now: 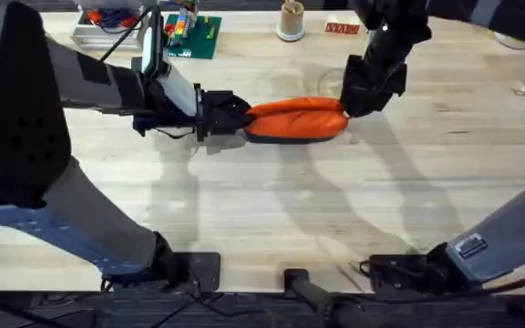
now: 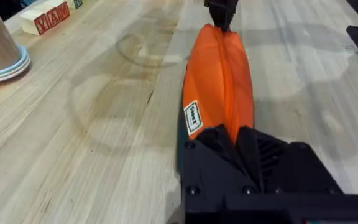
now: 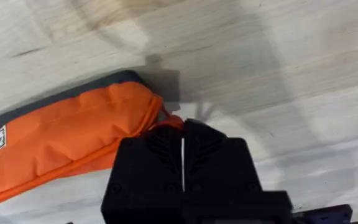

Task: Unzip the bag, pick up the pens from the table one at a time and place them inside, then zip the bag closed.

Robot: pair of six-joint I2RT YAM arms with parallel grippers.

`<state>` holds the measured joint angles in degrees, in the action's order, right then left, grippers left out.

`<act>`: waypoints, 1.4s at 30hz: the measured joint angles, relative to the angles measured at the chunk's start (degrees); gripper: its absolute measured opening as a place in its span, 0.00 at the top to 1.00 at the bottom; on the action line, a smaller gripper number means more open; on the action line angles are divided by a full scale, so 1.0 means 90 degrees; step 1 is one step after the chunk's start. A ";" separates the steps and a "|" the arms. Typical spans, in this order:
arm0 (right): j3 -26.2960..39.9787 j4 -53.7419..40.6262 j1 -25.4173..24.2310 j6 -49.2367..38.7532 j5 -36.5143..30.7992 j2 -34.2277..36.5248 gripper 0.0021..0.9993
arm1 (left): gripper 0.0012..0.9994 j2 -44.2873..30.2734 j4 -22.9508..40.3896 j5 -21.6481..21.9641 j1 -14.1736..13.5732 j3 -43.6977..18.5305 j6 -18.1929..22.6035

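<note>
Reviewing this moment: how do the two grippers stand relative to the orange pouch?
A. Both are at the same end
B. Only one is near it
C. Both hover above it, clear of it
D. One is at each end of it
D: in the overhead view the left gripper is at one end of the bag and the right gripper at the other.

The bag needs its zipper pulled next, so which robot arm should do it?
Probably the right: its gripper is shut on the bag's zipper end, while the left gripper clamps the other end steady.
</note>
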<state>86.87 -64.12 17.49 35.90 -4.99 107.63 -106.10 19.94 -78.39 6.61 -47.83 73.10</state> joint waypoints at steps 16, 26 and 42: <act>-0.0005 0.0138 -0.0188 -0.0613 0.0032 -0.0875 0.97 | 0.96 0.0000 0.0000 -0.0007 -0.0012 0.0000 0.0000; -0.0005 0.0002 -0.0446 -0.0636 0.0155 -0.0879 0.97 | 0.96 0.0000 0.0000 -0.0010 -0.0058 0.0000 0.0000; -0.0380 0.0217 -0.0990 -0.0639 0.0151 -0.0641 0.97 | 0.96 0.0000 0.0002 -0.0015 -0.0061 0.0000 0.0000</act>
<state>83.45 -62.17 8.58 30.15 -3.63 101.86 -106.10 19.97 -78.52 6.07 -47.83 73.10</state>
